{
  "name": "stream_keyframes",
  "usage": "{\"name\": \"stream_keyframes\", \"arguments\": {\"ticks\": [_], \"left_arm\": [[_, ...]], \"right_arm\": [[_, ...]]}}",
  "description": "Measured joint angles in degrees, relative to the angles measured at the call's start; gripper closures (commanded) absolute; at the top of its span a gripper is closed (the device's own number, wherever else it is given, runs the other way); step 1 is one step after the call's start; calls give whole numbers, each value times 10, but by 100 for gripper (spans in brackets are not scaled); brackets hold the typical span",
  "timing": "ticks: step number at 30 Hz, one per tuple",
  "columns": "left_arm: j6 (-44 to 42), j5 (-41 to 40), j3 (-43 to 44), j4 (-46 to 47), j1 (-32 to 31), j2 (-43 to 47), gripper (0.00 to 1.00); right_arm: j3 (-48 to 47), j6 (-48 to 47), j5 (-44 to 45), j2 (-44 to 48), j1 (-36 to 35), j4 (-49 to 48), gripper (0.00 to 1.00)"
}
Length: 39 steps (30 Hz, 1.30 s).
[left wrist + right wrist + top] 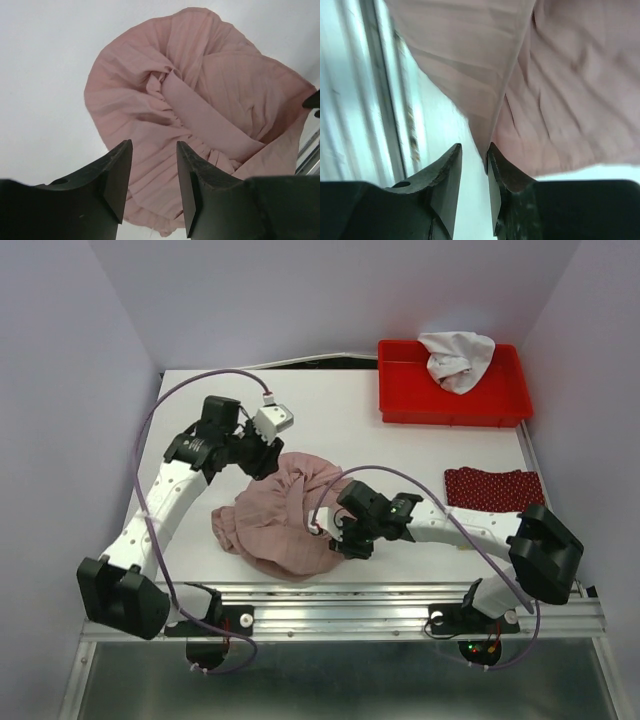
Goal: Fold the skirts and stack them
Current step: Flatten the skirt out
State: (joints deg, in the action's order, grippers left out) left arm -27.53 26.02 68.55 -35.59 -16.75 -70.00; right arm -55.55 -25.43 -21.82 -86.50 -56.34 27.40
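The dusty-pink pleated skirt (285, 515) lies crumpled in the middle of the table. It also shows in the left wrist view (200, 100) and in the right wrist view (560, 90). My left gripper (262, 455) is open high above the skirt's far left edge, with cloth showing between the jaws (154, 150). My right gripper (345, 540) is at the skirt's near right edge, open by a narrow gap (474, 150), and a cloth fold touches the tip of one finger. The dark red dotted skirt (493, 488) lies folded flat at the right. The yellow-green skirt is out of view.
A red tray (400, 390) at the back right holds a crumpled white cloth (457, 357). The table's metal front rail (340, 605) runs just near the pink skirt. Purple cables loop over both arms.
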Motion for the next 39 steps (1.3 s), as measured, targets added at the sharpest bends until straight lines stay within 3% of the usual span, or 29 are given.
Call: {"name": "stream_keyframes", "arguments": {"ticks": [7, 14, 17, 21, 24, 28, 32, 34, 39], "left_arm": [[-24, 13, 61, -16, -92, -109, 46], [12, -40, 73, -3, -132, -187, 45], [29, -68, 77, 3, -147, -217, 45], [44, -99, 92, 4, -151, -254, 48], [52, -117, 106, 7, -151, -274, 56], [57, -148, 116, 11, -151, -301, 79], [58, -165, 123, 9, -151, -313, 95], [58, -171, 132, 4, -151, -314, 100], [54, -161, 187, -22, -150, -310, 100]], "right_arm": [[85, 10, 88, 66, 47, 5, 64], [92, 66, 92, 131, 197, -2, 52], [92, 85, 90, 138, 207, -5, 41], [92, 107, 79, 139, 206, -5, 40], [92, 120, 74, 139, 206, -5, 39], [88, 129, 73, 138, 207, -4, 39], [67, 131, 72, 136, 217, -4, 39], [48, 132, 64, 129, 236, -4, 39], [-11, 141, 34, 99, 314, -5, 39]]}}
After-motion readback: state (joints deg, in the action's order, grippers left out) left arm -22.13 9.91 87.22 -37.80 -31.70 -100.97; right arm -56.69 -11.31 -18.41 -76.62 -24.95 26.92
